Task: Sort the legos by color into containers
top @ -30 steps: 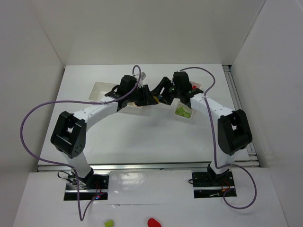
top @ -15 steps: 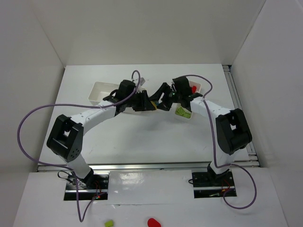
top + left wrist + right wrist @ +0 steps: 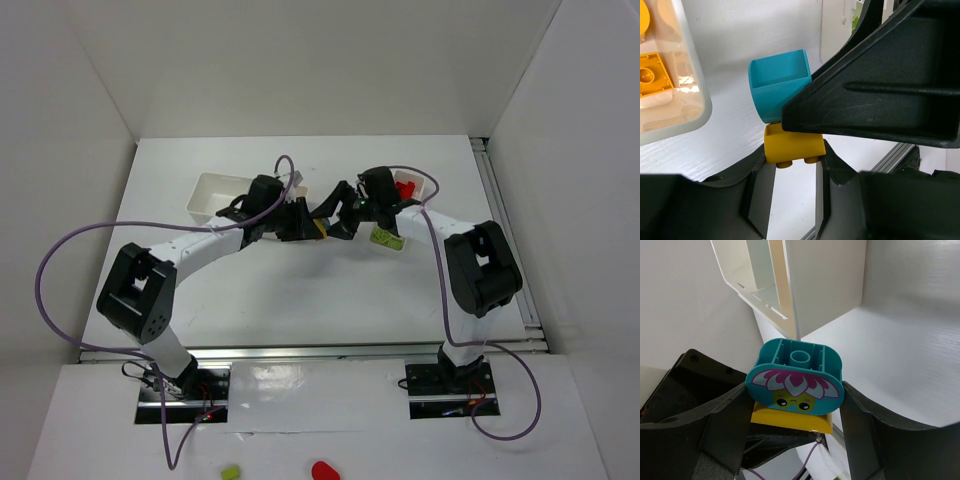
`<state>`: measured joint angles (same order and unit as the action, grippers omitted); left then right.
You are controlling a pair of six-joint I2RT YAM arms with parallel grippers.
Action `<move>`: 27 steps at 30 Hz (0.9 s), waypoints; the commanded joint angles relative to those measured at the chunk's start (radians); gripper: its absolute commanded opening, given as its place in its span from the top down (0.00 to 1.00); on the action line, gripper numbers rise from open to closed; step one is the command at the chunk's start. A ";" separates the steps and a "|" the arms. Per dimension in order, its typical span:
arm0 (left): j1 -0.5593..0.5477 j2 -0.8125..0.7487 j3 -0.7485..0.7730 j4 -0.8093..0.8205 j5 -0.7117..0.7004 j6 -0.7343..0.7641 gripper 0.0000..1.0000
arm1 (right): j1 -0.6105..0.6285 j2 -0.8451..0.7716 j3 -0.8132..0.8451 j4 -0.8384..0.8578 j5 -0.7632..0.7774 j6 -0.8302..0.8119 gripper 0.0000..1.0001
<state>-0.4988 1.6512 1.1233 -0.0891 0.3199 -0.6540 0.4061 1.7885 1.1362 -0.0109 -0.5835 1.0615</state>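
Observation:
My two grippers meet above the table's middle, between the trays. My left gripper (image 3: 310,222) (image 3: 792,152) is shut on a yellow brick (image 3: 792,146). My right gripper (image 3: 342,214) (image 3: 796,385) is shut on a cyan brick (image 3: 796,374) with a printed flower face. The cyan brick (image 3: 779,84) sits stacked against the yellow brick (image 3: 790,417); the pair is held off the table. In the top view both bricks are mostly hidden by the fingers. The wider white tray (image 3: 212,192) is on the left, the narrower tray (image 3: 398,246) on the right.
The wider tray holds yellow bricks (image 3: 652,75) in the left wrist view. The narrower tray holds lime green bricks (image 3: 386,237) and a red brick (image 3: 403,188). A purple cable loops over each arm. White walls enclose the table on three sides.
Both grippers, still together on the joined bricks, have shifted slightly toward the near edge and lower. The right arm's elbow has swung inward.

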 commanded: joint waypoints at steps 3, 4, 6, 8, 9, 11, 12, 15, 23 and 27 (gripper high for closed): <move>0.011 -0.001 0.001 -0.035 0.013 0.062 1.00 | -0.020 0.000 -0.055 -0.032 0.076 -0.028 0.65; 0.011 -0.001 0.001 -0.044 0.022 0.062 1.00 | -0.020 0.000 -0.065 -0.032 0.076 -0.028 0.65; 0.002 -0.001 -0.008 -0.044 0.022 0.076 1.00 | -0.020 0.000 -0.066 -0.041 0.076 -0.047 0.65; 0.002 -0.001 -0.023 -0.055 0.031 0.085 1.00 | -0.029 0.000 -0.055 -0.069 0.067 -0.064 0.65; 0.002 -0.001 -0.023 -0.055 0.031 0.097 1.00 | -0.029 0.000 -0.055 -0.083 0.067 -0.089 0.65; 0.002 -0.010 -0.046 -0.055 0.031 0.106 1.00 | -0.029 0.000 -0.026 -0.122 0.067 -0.130 0.65; 0.002 -0.010 -0.046 -0.055 0.031 0.106 1.00 | -0.029 0.000 -0.026 -0.135 0.077 -0.139 0.65; 0.002 -0.019 -0.065 -0.035 0.074 0.126 1.00 | -0.029 0.012 -0.016 -0.124 0.045 -0.161 0.65; 0.002 0.019 -0.005 -0.084 0.139 0.209 1.00 | -0.029 0.032 -0.016 -0.148 0.020 -0.218 0.65; 0.014 0.030 -0.005 -0.129 0.159 0.250 1.00 | -0.049 0.051 0.006 -0.184 0.030 -0.270 0.65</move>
<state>-0.5011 1.6722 1.0813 -0.1703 0.4438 -0.4850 0.3870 1.8172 1.1072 -0.1242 -0.6044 0.8619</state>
